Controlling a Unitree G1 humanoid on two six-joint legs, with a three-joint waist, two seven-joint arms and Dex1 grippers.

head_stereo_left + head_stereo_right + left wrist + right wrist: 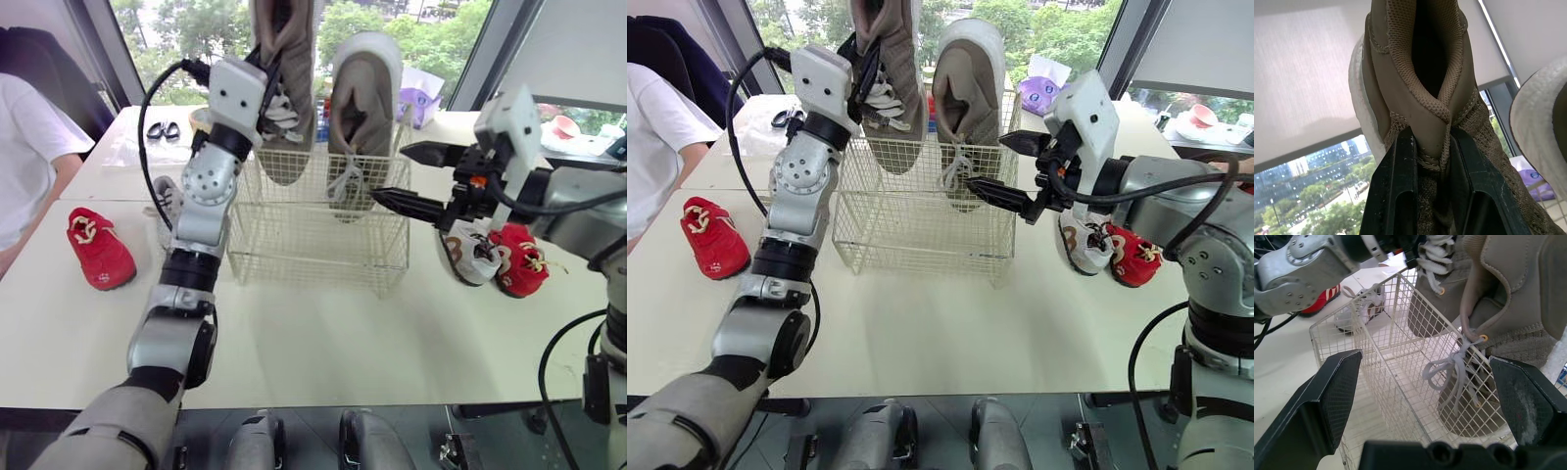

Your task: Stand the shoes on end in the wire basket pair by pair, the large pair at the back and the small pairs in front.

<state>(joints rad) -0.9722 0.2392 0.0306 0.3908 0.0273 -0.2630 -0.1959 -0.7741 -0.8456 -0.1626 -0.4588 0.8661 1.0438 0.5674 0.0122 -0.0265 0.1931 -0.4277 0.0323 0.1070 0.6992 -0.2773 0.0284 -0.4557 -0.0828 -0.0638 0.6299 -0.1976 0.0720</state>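
White desk [323,343] is sitting by tall windows with trees outside. Far left, a person [24,147] in a white shirt is showing at the desk's edge. Near them the left red shoe [98,248] is lying on the desk, well apart from the wire basket [318,257]. Next, the grey small shoe [165,199] is lying just beside the basket's left wall, partly hidden behind the left arm. Above the basket the left gripper [1431,139] is reaching in, fingers [1400,186] pinching the collar of the held tan shoe [286,88]. It is hanging toe down, heel up, with the toe dipping into the basket's back section. Just right of it the second tan shoe [362,103] is standing on end in the same back section, laces dangling against the wire. At the basket's right end the right gripper [389,171] is hovering, fingers [416,206] spread wide, gripping nothing. Further right the white small shoe [468,257] and the right red shoe [519,262] are lying on the desk, touching.
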